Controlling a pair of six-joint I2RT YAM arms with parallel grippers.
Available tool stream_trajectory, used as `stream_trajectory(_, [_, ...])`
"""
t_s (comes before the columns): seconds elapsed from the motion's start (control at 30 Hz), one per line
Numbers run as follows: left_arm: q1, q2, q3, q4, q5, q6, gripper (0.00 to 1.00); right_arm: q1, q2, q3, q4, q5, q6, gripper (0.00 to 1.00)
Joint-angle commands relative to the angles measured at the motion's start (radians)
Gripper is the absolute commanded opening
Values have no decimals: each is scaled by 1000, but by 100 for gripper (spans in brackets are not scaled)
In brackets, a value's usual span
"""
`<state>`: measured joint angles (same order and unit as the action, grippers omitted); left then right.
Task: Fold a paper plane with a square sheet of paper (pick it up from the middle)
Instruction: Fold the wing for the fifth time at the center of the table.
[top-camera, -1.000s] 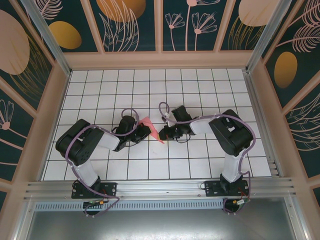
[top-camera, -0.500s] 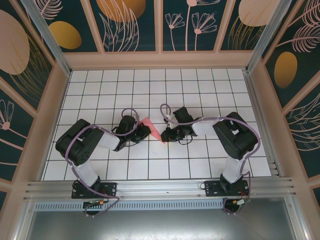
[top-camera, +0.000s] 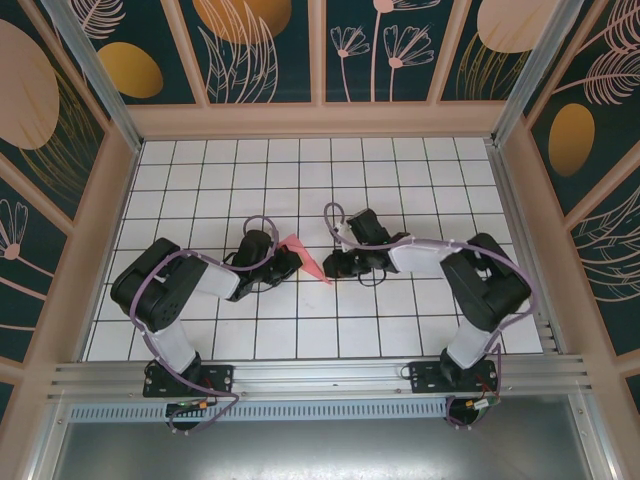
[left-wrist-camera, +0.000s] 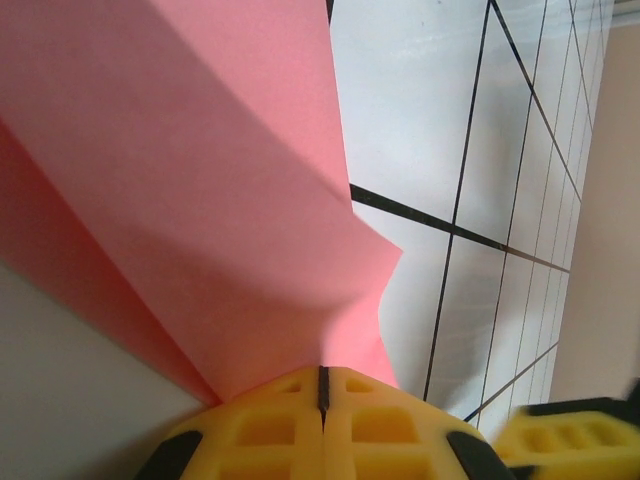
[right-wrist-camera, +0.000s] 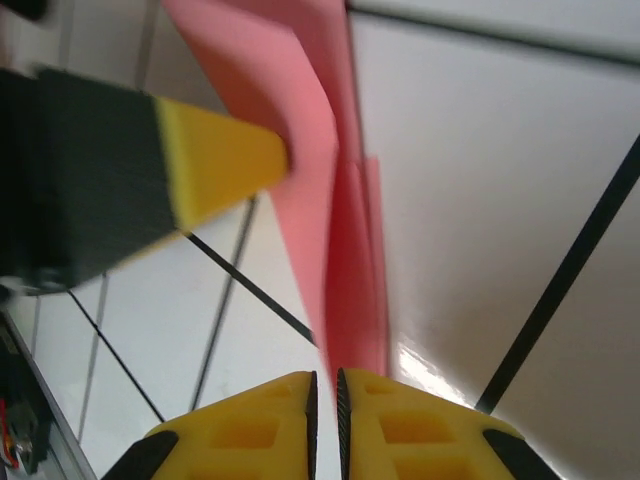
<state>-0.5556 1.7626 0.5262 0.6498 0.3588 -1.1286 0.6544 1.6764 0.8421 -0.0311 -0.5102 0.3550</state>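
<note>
Yellow pads of your left gripper (left-wrist-camera: 322, 382) are pressed flat together, with only a hairline seam between them, and they pinch the folded pink paper (left-wrist-camera: 200, 180). From that pinch the paper fans out toward 11 o'clock in the left wrist view, creased into broad shaded panels above the white tiled table (left-wrist-camera: 420, 120).

Your right gripper (right-wrist-camera: 326, 385) has its pads drawn almost together, leaving a thin dark slit. The narrow lower end of the paper comes down right to that slit, but you cannot tell whether it is actually nipped. At 10 o'clock in that view one yellow pad of the left gripper sits against the paper's side.

From above, the paper lies near the middle of the table between the two grippers, its sharp tip pointing to about 5 o'clock. The left gripper is at its 9 o'clock and the right gripper at its 4 o'clock.
</note>
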Motion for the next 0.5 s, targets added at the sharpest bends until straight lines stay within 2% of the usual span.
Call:
stream_trajectory(0.0, [-1,64,9,-132,-94,43,0,13,-55,15,-19,52,26,17])
stream_trajectory(0.07, [-1,63,13,-135,-93,44,0,29,-34,35,-16,37,40,15])
stream_trajectory(0.27, [-1,67,14,-132,-90,43,0,62,91,102,-12,11,71,1])
stream_trajectory(0.47, [-1,67,15,-140,-90,44,0,74,176,168,-30,1,64,0])
